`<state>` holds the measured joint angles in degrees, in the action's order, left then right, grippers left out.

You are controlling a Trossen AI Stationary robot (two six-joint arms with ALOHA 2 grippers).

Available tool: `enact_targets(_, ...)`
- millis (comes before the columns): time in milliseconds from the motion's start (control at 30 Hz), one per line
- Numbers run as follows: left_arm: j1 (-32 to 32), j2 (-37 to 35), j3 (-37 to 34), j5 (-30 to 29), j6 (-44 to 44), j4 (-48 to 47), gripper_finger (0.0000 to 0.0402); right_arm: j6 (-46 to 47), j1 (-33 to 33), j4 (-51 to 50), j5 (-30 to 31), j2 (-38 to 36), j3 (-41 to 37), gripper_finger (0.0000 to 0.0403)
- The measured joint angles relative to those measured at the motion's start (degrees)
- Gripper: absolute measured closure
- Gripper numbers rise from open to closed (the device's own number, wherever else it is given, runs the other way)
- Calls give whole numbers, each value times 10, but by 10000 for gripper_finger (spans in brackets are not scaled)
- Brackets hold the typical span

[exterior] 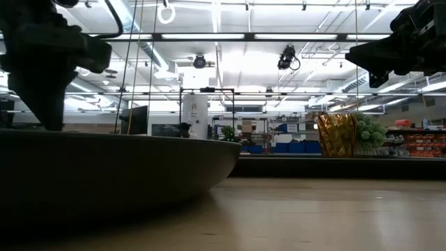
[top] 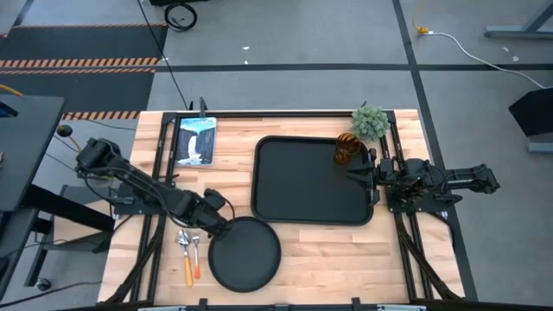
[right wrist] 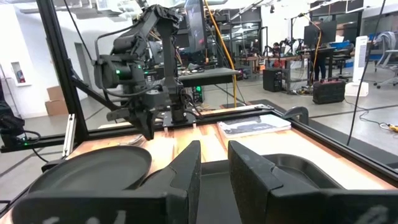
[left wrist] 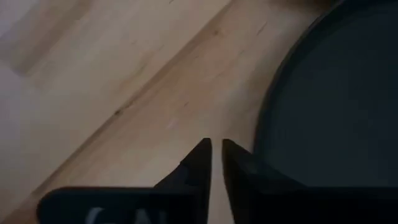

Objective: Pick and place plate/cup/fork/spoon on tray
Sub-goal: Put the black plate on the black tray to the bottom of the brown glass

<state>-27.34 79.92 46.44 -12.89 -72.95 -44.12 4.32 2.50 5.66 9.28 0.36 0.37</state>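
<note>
The round black plate [top: 244,253] lies flat on the table by the near edge; it fills the left of the low view [exterior: 104,167]. The fork and spoon [top: 188,250], both with orange handles, lie on the wood to its left. The amber cup [top: 346,151] stands upright in the far right corner of the black tray [top: 302,186]. My left gripper [top: 220,226] is low at the plate's far left rim [left wrist: 264,118], its fingers [left wrist: 200,158] almost together with wood showing between them. My right gripper [top: 354,175] hovers over the tray's right side, near the cup, its fingers close together and empty. My left gripper points down at the plate's far left rim, one finger [left wrist: 245,165] overlapping the rim in the left wrist view. I cannot tell whether it touches the plate. Nothing is between the fingers.
A picture book [top: 194,140] lies at the table's far left. A small green plant [top: 370,123] stands at the far right, behind the cup. Dark frame rails run along the table's left and right sides. Bare wood shows to the right of the plate.
</note>
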Motion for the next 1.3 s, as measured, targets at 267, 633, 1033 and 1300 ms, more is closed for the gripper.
enact_targets(267, 9, 1, 0, 30, 14, 20, 246, 0, 0, 3, 0, 0, 0, 315)
enact_targets(633, 9, 53, 0, 75, 56, 51, 209, 0, 0, 3, 0, 0, 0, 315)
enact_targets(1033, 9, 90, 0, 104, 76, 78, 284, 0, 0, 16, 0, 1, 0, 315)
enact_targets(1300, 10, 89, 1, 105, 74, 78, 372, 0, 0, 23, 0, 1, 0, 315)
